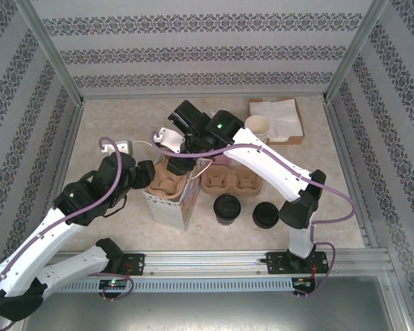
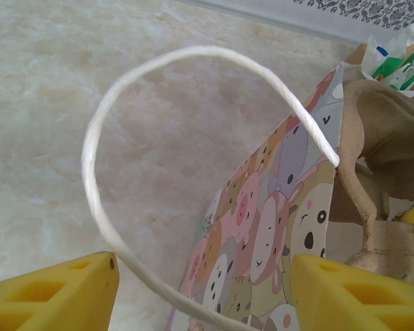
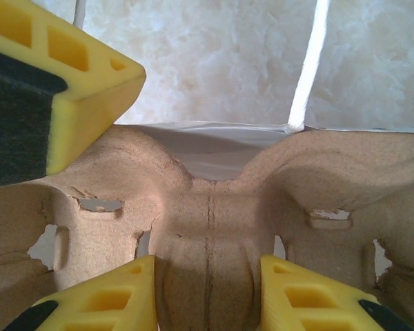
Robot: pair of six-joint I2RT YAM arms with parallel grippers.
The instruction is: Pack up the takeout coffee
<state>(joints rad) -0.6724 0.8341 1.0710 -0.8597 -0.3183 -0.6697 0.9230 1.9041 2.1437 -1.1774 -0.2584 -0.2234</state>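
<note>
The right gripper [image 3: 207,279] grips the centre ridge of the cardboard cup carrier [image 3: 214,200], which sits in the top of the cartoon paper bag [image 1: 174,207]. The left gripper [image 2: 205,283], fingers spread, is just outside the bag's left wall. The lidded coffee cup [image 1: 228,208] stands just right of the bag.

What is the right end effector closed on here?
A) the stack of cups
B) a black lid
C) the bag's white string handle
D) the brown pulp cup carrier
D: in the right wrist view, the right end effector has a finger on each side of the central ridge of the brown pulp cup carrier.
</note>
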